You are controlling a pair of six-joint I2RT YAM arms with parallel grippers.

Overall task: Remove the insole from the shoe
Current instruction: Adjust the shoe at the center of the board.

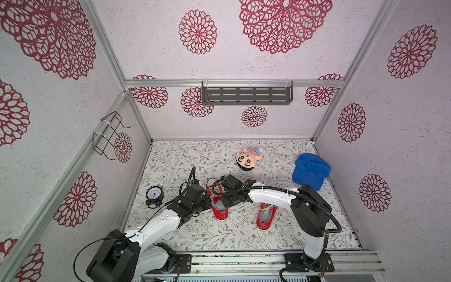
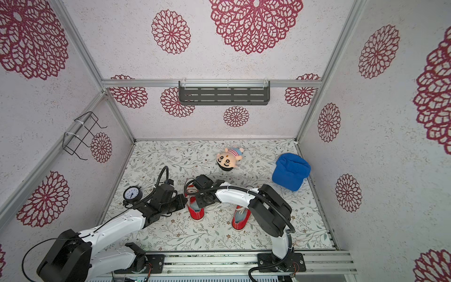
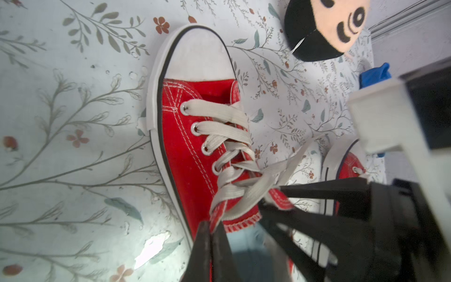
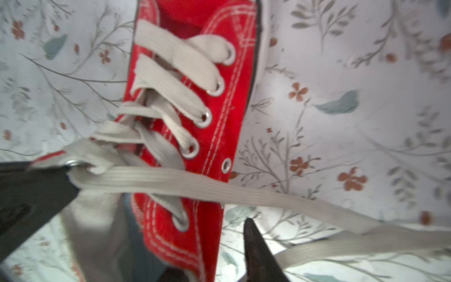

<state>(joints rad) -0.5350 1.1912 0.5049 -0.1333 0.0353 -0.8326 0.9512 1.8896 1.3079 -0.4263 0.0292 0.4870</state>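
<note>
Insole (image 3: 246, 241): pale blue, lying inside red shoe (image 3: 190, 146) on table (image 3: 73, 73), between the two end effectors. Left end effector (image 3: 211, 225): pinched tight on shoe's collar edge by top eyelet. Right end effector (image 3: 269, 197): jaws astride opposite edge, one inside, one outside; grip cannot be told.

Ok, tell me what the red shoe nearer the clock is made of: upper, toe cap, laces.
Shoe upper: red woven cloth, likely canvas, matt; white stitch rows and a frayed edge show.
Toe cap: smooth white, probably rubber, dull sheen.
Laces: flat off-white woven tape with lengthwise ribs; cotton or synthetic, cannot tell.
</note>
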